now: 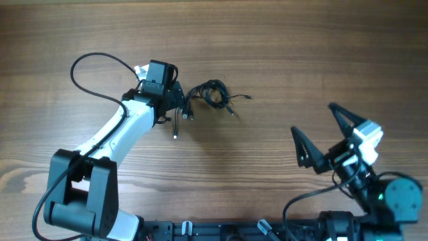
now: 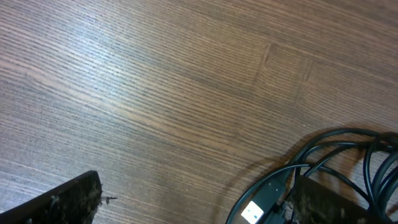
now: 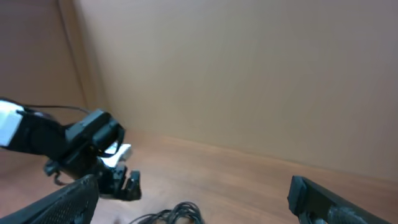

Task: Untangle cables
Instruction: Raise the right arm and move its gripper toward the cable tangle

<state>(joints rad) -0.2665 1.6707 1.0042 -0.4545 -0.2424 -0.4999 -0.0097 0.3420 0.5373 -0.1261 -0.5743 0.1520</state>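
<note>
The cables [image 1: 211,94] lie as a small tangle of thin black cords on the wooden table, with plug ends trailing to the left [image 1: 175,134] and to the right [image 1: 247,98]. My left gripper [image 1: 181,102] stands open at the tangle's left edge. In the left wrist view its jaws [image 2: 199,208] are spread wide. One finger [image 2: 329,205] sits against the cable loops [image 2: 348,140] and a USB plug [image 2: 258,208], and bare wood shows between the fingers. My right gripper [image 1: 322,132] is open, well to the right of the tangle and raised. The tangle [image 3: 177,214] shows low in the right wrist view.
The left arm [image 1: 120,130] slants up from the front left, with its own thicker black cable [image 1: 93,60] looping behind it. The right arm's base [image 1: 394,197] sits at the front right corner. A plain wall [image 3: 249,74] backs the table.
</note>
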